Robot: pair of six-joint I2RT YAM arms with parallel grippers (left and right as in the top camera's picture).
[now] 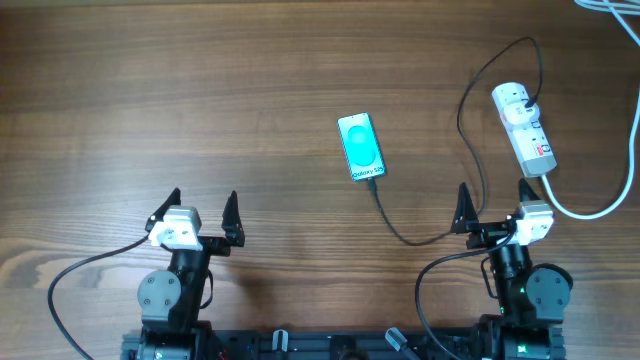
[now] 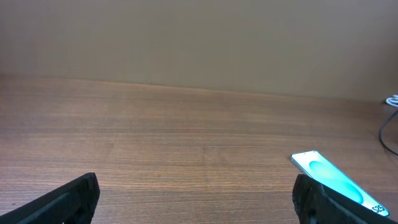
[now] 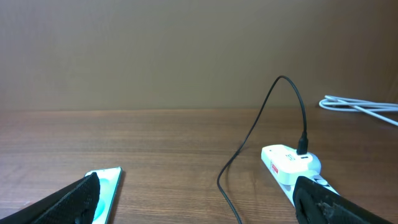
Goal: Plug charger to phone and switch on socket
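Observation:
The phone (image 1: 361,146) lies flat mid-table, teal screen up, white band toward me. The charger (image 1: 470,120), a thin black cable, runs from the socket (image 1: 523,128) in a loop down to the phone's near edge; I cannot tell whether its tip is seated. My left gripper (image 1: 202,200) is open and empty, far left of the phone. My right gripper (image 1: 493,200) is open and empty, well above the table in front of the socket. The left wrist view shows the open left gripper (image 2: 196,199) and the phone (image 2: 333,177). The right wrist view shows the open right gripper (image 3: 199,199), the phone (image 3: 109,186), the cable (image 3: 249,140) and the socket (image 3: 286,160).
The socket's thick white cord (image 1: 610,195) curves along the right edge of the wooden table (image 1: 150,100) and shows far right in the right wrist view (image 3: 360,106). A plain wall stands behind the table.

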